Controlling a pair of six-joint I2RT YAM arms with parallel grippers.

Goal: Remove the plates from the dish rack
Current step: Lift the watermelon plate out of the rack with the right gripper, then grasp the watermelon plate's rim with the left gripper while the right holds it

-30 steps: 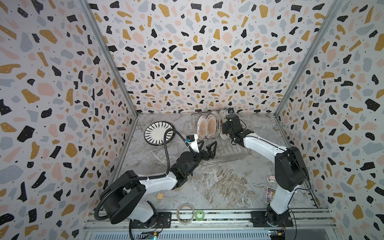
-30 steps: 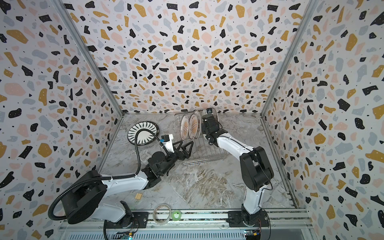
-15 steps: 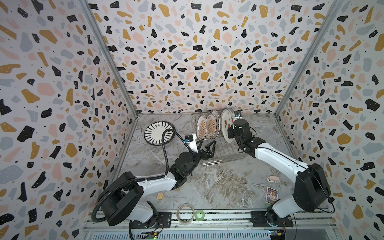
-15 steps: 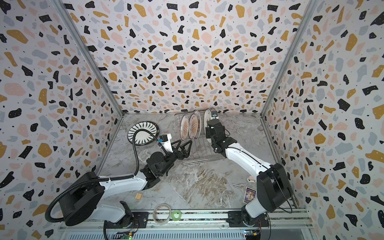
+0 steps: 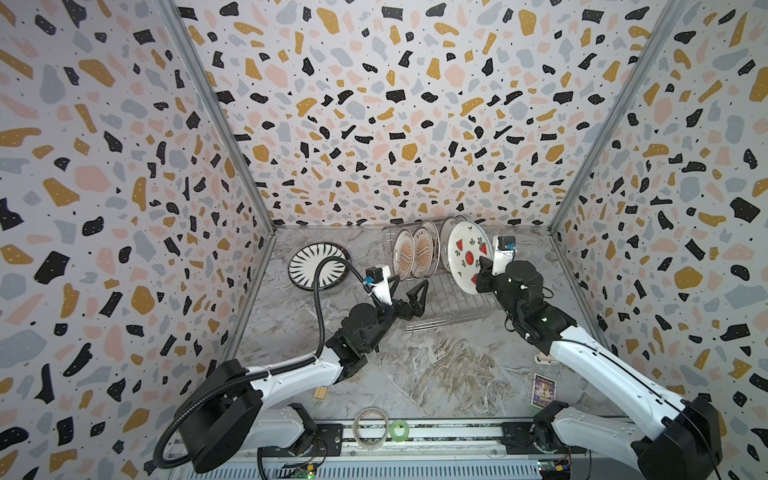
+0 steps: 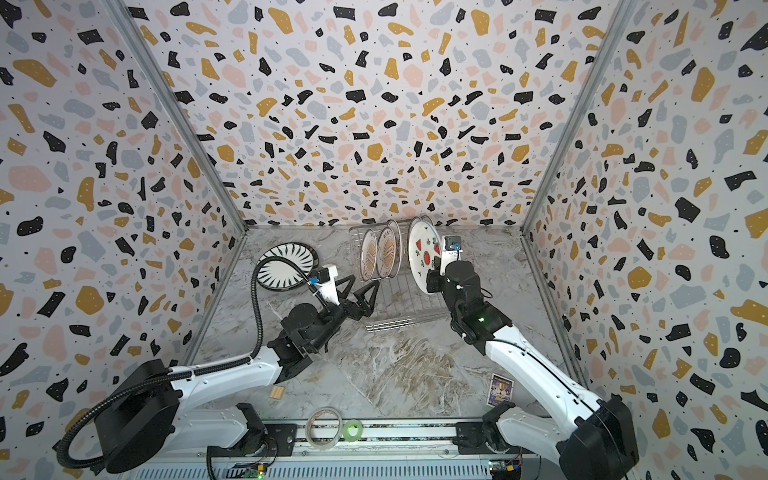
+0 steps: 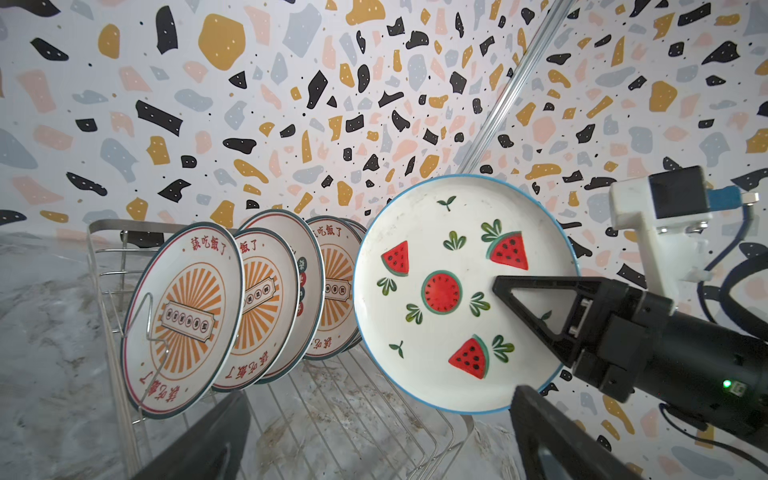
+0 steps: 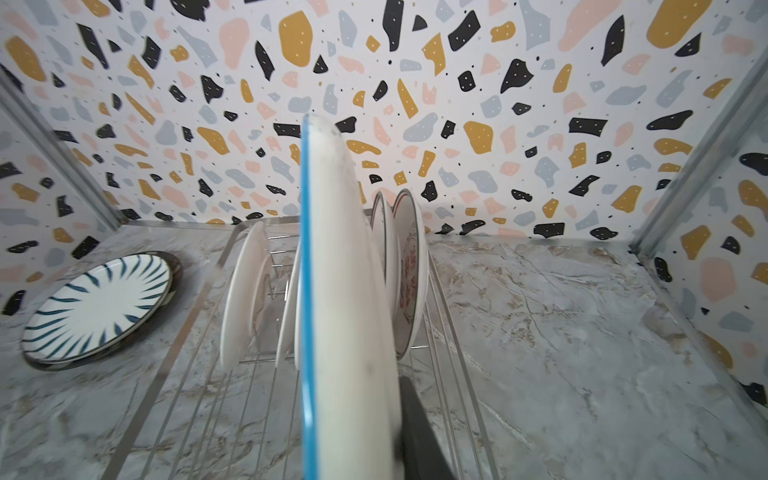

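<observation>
The silver wire dish rack point(image 5: 453, 299) point(image 6: 399, 299) stands at the back of the table. Several sunburst plates point(image 5: 405, 257) point(image 7: 187, 316) stand upright in its left part. My right gripper point(image 5: 482, 270) point(image 6: 432, 274) is shut on the rim of a white watermelon plate point(image 5: 467, 255) point(image 7: 440, 291), held upright over the rack's right side; it shows edge-on in the right wrist view point(image 8: 345, 311). More plates point(image 8: 409, 270) stand behind it. My left gripper point(image 5: 409, 291) point(image 7: 374, 449) is open and empty at the rack's front left. A dark-striped plate point(image 5: 318, 266) point(image 8: 97, 307) lies flat left of the rack.
Two tape rolls point(image 5: 370, 422) point(image 5: 399, 429) lie on the front rail. A small wooden block point(image 5: 320, 392) and a printed card point(image 5: 543, 390) lie on the marble table near the front. Patterned walls close in the left, back and right.
My right gripper has drawn the watermelon plate up and forward out of the row of plates, and the right arm's elbow has swung out to the right. The left arm has moved slightly.
</observation>
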